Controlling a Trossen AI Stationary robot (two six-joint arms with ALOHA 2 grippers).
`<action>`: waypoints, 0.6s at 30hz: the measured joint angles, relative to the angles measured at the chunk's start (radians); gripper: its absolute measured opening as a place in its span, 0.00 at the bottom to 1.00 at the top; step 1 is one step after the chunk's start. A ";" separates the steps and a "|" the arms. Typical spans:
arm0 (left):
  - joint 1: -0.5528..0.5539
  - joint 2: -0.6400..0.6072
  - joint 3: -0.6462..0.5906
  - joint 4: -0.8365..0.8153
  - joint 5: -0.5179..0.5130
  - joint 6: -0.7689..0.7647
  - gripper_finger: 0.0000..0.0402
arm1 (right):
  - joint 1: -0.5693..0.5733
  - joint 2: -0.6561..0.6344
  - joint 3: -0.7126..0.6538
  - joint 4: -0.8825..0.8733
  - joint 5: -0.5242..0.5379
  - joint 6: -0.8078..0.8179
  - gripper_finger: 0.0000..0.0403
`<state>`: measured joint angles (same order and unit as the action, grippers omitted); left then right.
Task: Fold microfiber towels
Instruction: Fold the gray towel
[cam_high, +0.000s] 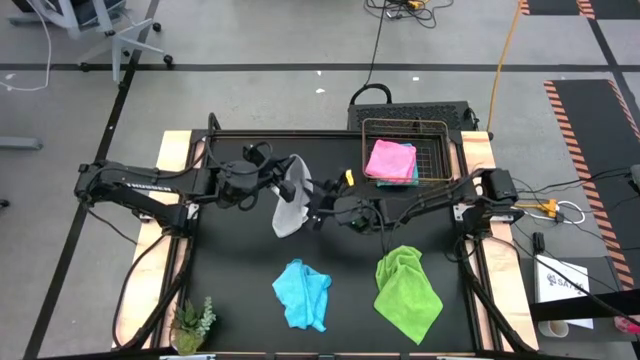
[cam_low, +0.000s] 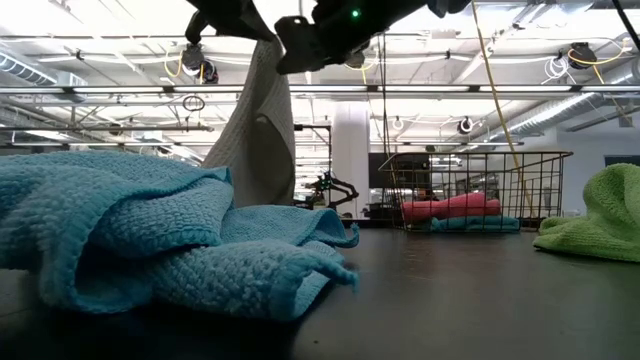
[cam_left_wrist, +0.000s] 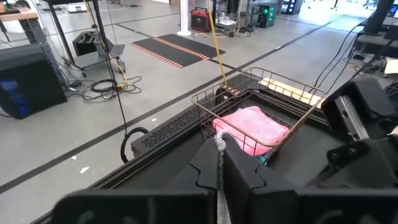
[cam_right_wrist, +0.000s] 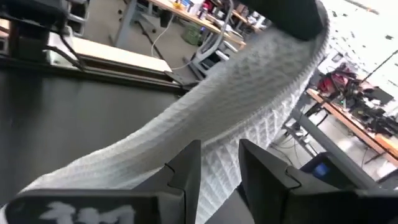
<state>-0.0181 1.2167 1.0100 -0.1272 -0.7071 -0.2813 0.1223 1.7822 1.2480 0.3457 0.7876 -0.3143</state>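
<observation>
Only high view shows green towel (cam_high: 407, 293) whole.

Grey concrete floor (cam_high: 250, 40) with cables (cam_high: 385, 30) trailing across it, a striped hazard mat (cam_high: 590, 140) to one side, an office chair (cam_high: 125, 35) nearby; overhead, white pipes (cam_low: 420, 92) cross the workshop ceiling.
</observation>
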 joint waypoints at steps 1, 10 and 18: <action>0.000 0.000 0.000 0.000 0.000 0.000 0.03 | -0.004 0.000 0.000 0.001 0.000 0.013 0.25; 0.020 0.000 0.000 0.003 -0.015 0.015 0.02 | -0.009 0.000 0.000 0.122 -0.031 0.018 0.25; 0.058 0.001 0.000 0.036 -0.006 0.042 0.03 | -0.016 0.001 0.000 0.112 -0.155 0.105 0.25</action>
<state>0.0397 1.2175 1.0100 -0.0915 -0.7132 -0.2398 0.1064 1.7828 1.2476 0.4578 0.6328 -0.2091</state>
